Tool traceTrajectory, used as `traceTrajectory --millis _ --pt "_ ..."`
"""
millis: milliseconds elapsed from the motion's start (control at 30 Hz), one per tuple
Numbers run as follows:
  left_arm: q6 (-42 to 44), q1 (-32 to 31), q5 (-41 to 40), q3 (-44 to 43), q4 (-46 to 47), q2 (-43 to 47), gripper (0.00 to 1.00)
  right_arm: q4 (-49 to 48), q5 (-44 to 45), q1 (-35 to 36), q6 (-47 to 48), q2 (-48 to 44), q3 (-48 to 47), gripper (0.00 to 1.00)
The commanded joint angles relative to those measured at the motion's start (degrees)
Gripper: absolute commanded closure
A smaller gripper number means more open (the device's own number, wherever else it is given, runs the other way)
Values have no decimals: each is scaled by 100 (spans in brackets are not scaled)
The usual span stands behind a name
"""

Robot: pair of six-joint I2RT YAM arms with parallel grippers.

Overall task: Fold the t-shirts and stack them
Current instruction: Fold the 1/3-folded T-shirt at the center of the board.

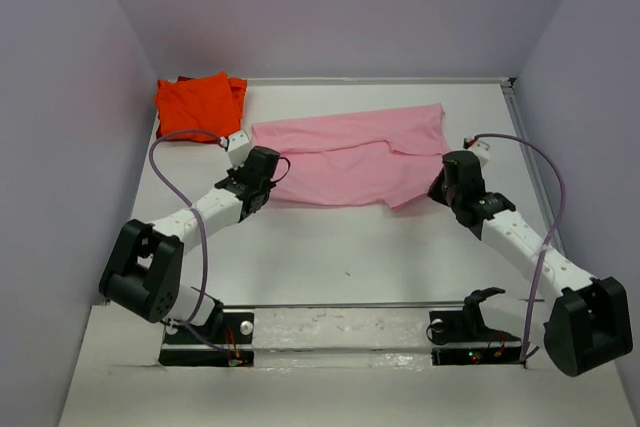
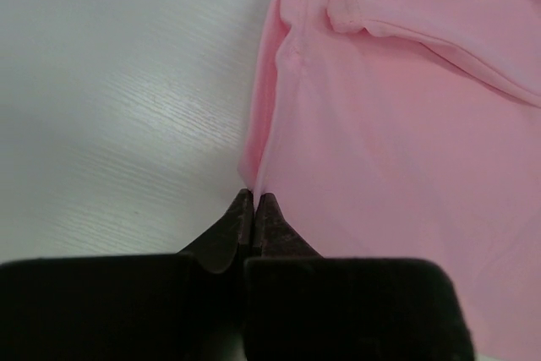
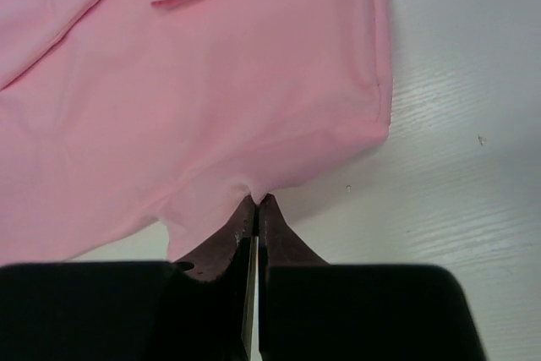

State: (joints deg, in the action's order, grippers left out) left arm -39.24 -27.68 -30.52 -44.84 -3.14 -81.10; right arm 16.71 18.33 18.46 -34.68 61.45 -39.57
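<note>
We find the left gripper (image 2: 254,200) pinching the left edge and the right gripper (image 3: 256,202) the near edge of the pink t-shirt (image 1: 350,162), which lies ahead of both, its long axis spanning between them.

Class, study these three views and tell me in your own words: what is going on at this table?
Two robot arms are working on the pink t-shirt, which lies spread and partly folded on the table. The left gripper is pinched shut on its left edge, the right gripper on its near right edge. The orange-red t-shirt sits apart in the far left corner, untouched.
</note>
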Motion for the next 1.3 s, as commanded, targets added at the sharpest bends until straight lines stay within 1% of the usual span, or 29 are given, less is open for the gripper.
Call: traceTrajectory --millis 0,200,467,600,900,1267 --pt "163 -9 -314 -315 -91 24 100 -202 689 17 57 402 -436 100" --pt "250 8 -428 -657 -82 -239 100 -431 1190 17 198 1385 -1061 100" --pt "453 114 -437 -1176 -73 -600 100 -747 1717 17 488 2195 -1825 100" --pt "523 228 -376 -1308 -55 -705 100 -845 1788 17 532 2617 -2186 100" --pt "620 527 -182 -1431 41 -881 100 -950 2087 -35 945 3513 -3144 100" --pt "786 624 -68 -2133 -3 -1733 100 -968 2148 -141 1305 4278 -4303 100"
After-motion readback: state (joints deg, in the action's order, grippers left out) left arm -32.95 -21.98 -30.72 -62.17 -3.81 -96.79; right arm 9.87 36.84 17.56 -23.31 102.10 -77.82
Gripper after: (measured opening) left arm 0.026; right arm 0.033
